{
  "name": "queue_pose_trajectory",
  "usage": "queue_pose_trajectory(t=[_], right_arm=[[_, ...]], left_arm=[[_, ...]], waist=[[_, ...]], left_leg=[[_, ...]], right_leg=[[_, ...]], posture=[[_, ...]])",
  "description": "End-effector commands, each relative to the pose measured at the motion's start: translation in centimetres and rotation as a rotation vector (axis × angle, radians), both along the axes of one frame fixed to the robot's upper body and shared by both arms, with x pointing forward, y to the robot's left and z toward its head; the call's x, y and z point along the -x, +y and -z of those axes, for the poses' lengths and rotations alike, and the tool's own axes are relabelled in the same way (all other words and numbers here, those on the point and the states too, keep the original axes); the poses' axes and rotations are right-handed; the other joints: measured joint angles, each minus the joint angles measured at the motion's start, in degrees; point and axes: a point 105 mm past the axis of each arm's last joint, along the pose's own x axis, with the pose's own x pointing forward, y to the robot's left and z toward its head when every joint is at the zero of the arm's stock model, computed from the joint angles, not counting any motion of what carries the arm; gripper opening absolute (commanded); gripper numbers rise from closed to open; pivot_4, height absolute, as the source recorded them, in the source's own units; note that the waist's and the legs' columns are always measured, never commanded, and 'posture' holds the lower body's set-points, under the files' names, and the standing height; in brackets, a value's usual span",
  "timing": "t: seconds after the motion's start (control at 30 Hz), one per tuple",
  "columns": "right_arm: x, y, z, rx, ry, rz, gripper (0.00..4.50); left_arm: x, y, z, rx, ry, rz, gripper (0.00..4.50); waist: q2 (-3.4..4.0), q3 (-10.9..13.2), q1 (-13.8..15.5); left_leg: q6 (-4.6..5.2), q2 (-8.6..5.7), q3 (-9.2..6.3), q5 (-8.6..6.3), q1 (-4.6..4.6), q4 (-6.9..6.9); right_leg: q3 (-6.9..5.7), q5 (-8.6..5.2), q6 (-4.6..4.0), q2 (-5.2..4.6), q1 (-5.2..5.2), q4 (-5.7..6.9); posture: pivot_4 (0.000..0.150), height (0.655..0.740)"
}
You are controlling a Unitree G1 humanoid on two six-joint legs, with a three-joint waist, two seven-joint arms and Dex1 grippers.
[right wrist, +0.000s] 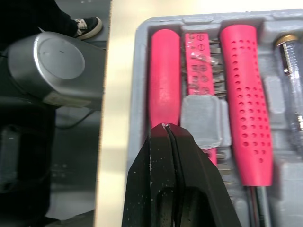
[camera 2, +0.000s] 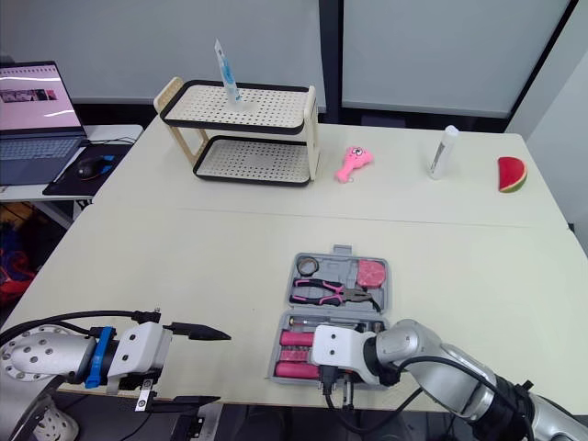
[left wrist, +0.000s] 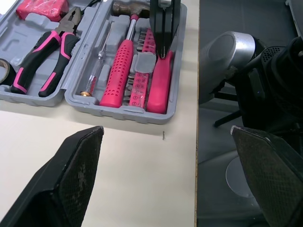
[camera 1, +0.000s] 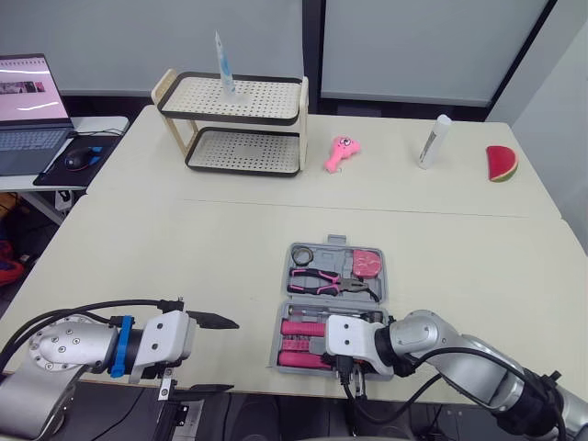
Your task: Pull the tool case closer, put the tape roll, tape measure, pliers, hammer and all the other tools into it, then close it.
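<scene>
The grey tool case (camera 1: pixel 382 292) lies open near the table's front edge. Its far half holds a black tape roll (camera 1: pixel 301 253), a pink tape measure (camera 1: pixel 368 262) and pink-handled pliers (camera 1: pixel 322 282). The near half holds the hammer (left wrist: pixel 122 61), a slim screwdriver (left wrist: pixel 97 61), a bit rack (right wrist: pixel 199 61) and a pink handle (right wrist: pixel 163 75). My right gripper (right wrist: pixel 169 127) is shut with nothing in it, its tips just over that pink handle at the case's near edge. My left gripper (camera 1: pixel 220 356) stands open to the left of the case, at the front edge.
At the back stand a two-tier perforated rack (camera 1: pixel 243 124) with a blue-white tube (camera 1: pixel 223 64) on top, a pink toy (camera 1: pixel 340 153), a white bottle (camera 1: pixel 434 141) and a watermelon slice (camera 1: pixel 502 163). A laptop (camera 1: pixel 28 110) sits on a side table at far left.
</scene>
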Motion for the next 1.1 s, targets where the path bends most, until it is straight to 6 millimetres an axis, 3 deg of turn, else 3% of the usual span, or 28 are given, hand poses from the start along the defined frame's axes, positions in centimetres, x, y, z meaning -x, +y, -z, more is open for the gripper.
queue_pose_trajectory(t=[0.03,0.1,0.23,0.4,0.47,0.57,0.73,0.97,1.1], right_arm=[[0.5,-0.2,0.7,0.015,0.018,-0.014,0.01],[0.6,0.2,-0.1,-0.033,0.02,-0.023,0.01],[0.8,0.4,-4.2,-0.206,-0.017,-0.046,0.01],[-0.4,-3.8,-7.3,-0.289,-0.166,0.034,0.01],[-1.0,-6.7,-7.1,-0.243,-0.177,0.106,0.01],[-2.5,-10.7,-6.0,-0.131,-0.192,0.22,0.0],[-4.5,-14.4,-3.4,0.033,-0.258,0.303,0.0],[-7.1,-14.9,-1.0,0.089,-0.282,0.342,0.0],[-7.5,-14.9,0.0,0.102,-0.251,0.326,0.0]], left_arm=[[0.0,-0.3,-0.1,0.025,-0.001,-0.017,4.5],[-0.2,-0.1,-0.1,0.046,0.012,-0.057,4.5],[-1.1,0.4,0.0,0.073,0.03,-0.148,4.5],[-4.0,0.5,0.1,0.138,0.012,-0.306,4.5],[-4.9,0.3,0.3,0.166,0.014,-0.325,4.5],[-5.9,0.1,1.3,0.147,0.009,-0.295,3.93],[-8.0,-0.1,3.1,0.085,-0.018,-0.257,2.41],[-10.1,-1.9,5.4,0.031,-0.034,-0.176,0.05],[-10.8,-3.0,6.2,0.031,-0.035,-0.144,0.05]], waist=[[0.0,0.0,0.0],[0.0,0.0,0.0],[0.01,0.0,0.0],[-0.11,-0.1,0.5],[-0.16,-0.2,0.5],[-0.25,-0.2,0.0],[-0.23,-0.2,-0.5],[-0.16,-0.2,-0.4],[-0.16,-0.2,-0.2]], left_leg=[[0.0,0.0,0.0,0.0,0.01,0.0],[0.0,0.0,0.0,0.0,0.02,0.0],[0.0,0.0,-0.04,0.0,0.0,0.01],[0.0,-0.01,-0.07,0.0,0.05,0.08],[0.01,-0.05,-0.09,0.0,0.05,0.13],[0.0,-0.04,-0.07,0.0,0.12,0.12],[0.02,-0.02,-0.02,0.01,0.28,0.08],[0.02,-0.07,0.01,0.01,0.19,0.08],[0.02,-0.07,0.01,0.01,0.13,0.09]], right_leg=[[0.0,0.0,0.0,0.0,0.01,0.0],[0.0,0.0,0.0,0.0,0.03,0.0],[-0.03,0.0,0.0,0.0,0.04,0.03],[-0.09,0.01,0.01,-0.02,0.16,0.06],[-0.16,0.03,0.02,-0.07,0.23,0.11],[-0.14,0.03,0.01,-0.04,0.27,0.06],[0.02,0.04,-0.01,0.04,0.26,0.12],[0.08,0.05,0.0,0.03,0.2,0.06],[0.06,0.05,0.0,0.02,0.14,0.06]], posture=[[0.15,0.735],[0.15,0.735],[0.15,0.735],[0.15,0.735],[0.15,0.735],[0.15,0.735],[0.15,0.735],[0.15,0.735],[0.15,0.735]])
